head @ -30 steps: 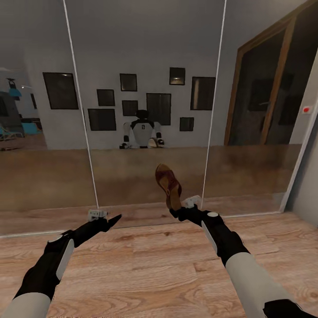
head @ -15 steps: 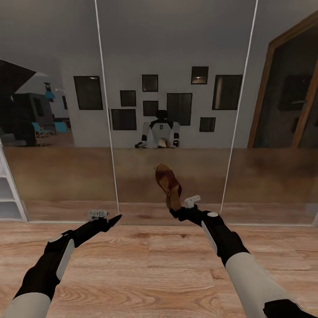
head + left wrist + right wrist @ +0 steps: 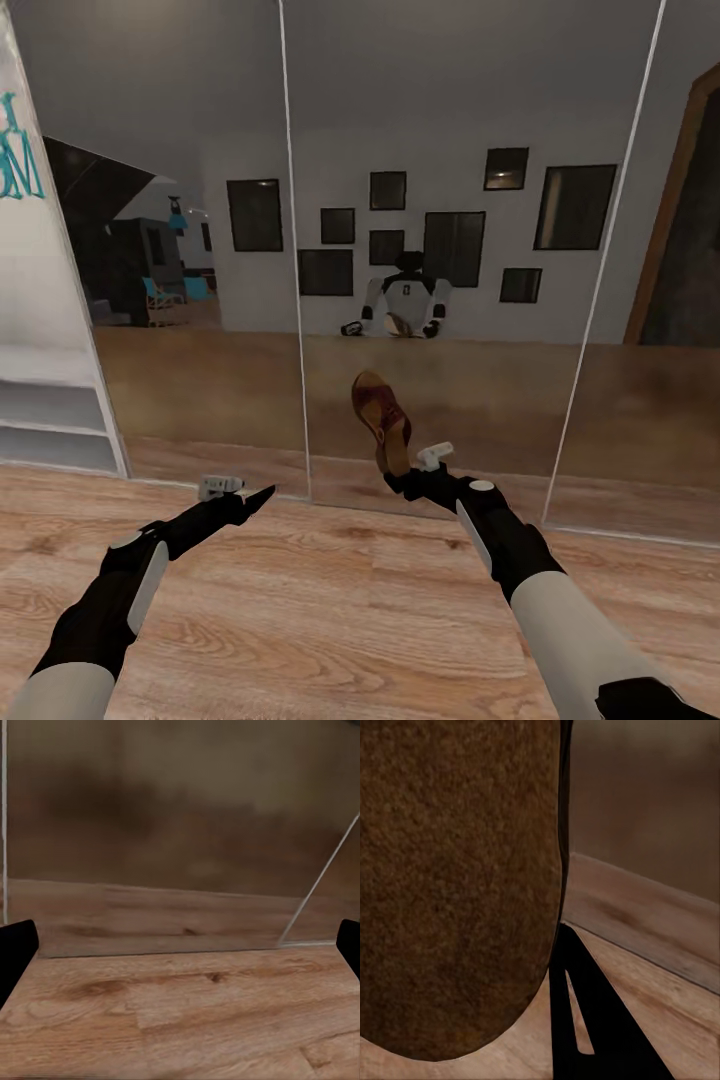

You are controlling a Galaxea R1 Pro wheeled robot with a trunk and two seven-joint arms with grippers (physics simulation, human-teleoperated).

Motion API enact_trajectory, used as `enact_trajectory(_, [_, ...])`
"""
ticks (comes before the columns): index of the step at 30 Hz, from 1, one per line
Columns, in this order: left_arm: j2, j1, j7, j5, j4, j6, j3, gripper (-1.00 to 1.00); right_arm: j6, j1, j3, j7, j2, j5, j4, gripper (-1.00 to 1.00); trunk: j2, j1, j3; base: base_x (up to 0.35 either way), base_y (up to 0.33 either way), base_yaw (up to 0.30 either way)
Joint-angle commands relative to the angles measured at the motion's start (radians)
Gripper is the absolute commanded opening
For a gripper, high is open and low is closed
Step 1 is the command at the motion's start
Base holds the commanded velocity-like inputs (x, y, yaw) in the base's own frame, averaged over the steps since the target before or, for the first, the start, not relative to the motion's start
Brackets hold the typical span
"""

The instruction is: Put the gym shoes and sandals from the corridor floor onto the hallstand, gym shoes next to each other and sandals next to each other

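One dark brown sandal (image 3: pixel 382 418) with a tan footbed stands on end above the corridor floor (image 3: pixel 330 600), and my right gripper (image 3: pixel 400 478) is shut on its lower end. Its brown sole (image 3: pixel 457 885) shows close up in the right wrist view, beside one black finger (image 3: pixel 592 1020). My left gripper (image 3: pixel 262 497) hangs low over the floor; in the left wrist view its fingertips sit far apart, open, with nothing between them (image 3: pixel 180 952). The gym shoes and the other sandal are out of view.
A mirrored wall (image 3: pixel 480 400) stands straight ahead, reflecting the robot (image 3: pixel 405 305) and framed pictures. A white shelved unit (image 3: pixel 50 420) shows at the left edge; whether it is the hallstand I cannot tell. A brown door frame (image 3: pixel 670 240) is at the right.
The camera has swung left: the mirror panels and door frame slid right and the white shelves came into view. Both arms and the held sandal keep their pose.
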Motion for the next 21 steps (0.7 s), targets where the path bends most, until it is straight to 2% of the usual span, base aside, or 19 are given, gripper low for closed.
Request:
enact_trajectory(1, [0.000,-0.001,-0.003,0.009,0.000,0.010,0.001,1.00,0.005,0.000,-0.001,0.005,0.000,0.006,-0.002,-1.00,0.000,0.000,-0.001,0.000,0.000,0.292])
enact_trajectory(21, [0.000,-0.001,-0.003,0.009,0.000,0.010,0.001,1.00,0.005,0.000,-0.003,0.005,0.000,0.006,-0.003,-1.00,0.000,0.000,0.011,0.000,0.000,0.292])
